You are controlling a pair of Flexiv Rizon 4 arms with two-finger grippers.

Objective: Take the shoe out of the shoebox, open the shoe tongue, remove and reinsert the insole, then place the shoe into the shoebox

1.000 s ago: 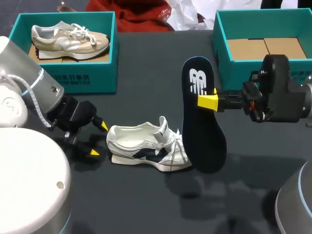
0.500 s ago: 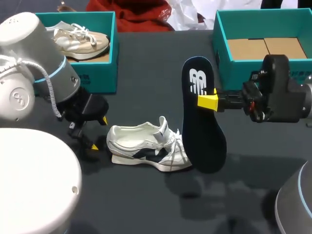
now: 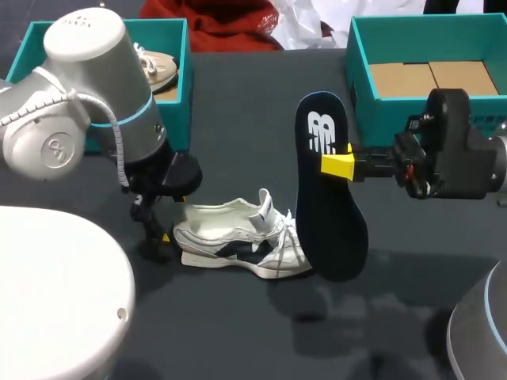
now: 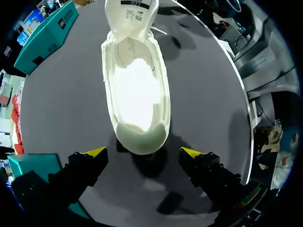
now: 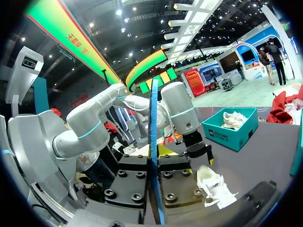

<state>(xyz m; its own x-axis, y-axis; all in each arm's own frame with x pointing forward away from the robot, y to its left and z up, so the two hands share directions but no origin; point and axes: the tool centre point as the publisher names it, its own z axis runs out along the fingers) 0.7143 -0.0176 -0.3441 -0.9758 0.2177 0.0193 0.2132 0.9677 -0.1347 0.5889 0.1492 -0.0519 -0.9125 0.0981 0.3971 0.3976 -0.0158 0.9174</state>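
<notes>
The white low sneaker with dark side panels (image 4: 135, 90) sits on its sole on the dark counter (image 3: 238, 119). Its heel points at the left gripper (image 4: 143, 153) and its long axis runs straight away from it. That gripper's fingers are spread wide, with the heel just ahead of the gap and untouched. The left arm is the nearer one. The right gripper (image 3: 339, 165) is clamped on the upright navy foam insole (image 3: 329, 206) near the heel end.

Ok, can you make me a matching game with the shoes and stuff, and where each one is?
Things:
1 white shoe
2 insole
3 tan shoe
4 left gripper

Places:
A in the teal box
B gripped upright by the right gripper
C lying on the table
D open behind the white shoe's heel

Pairs: 1-C, 2-B, 3-A, 4-D.
</notes>
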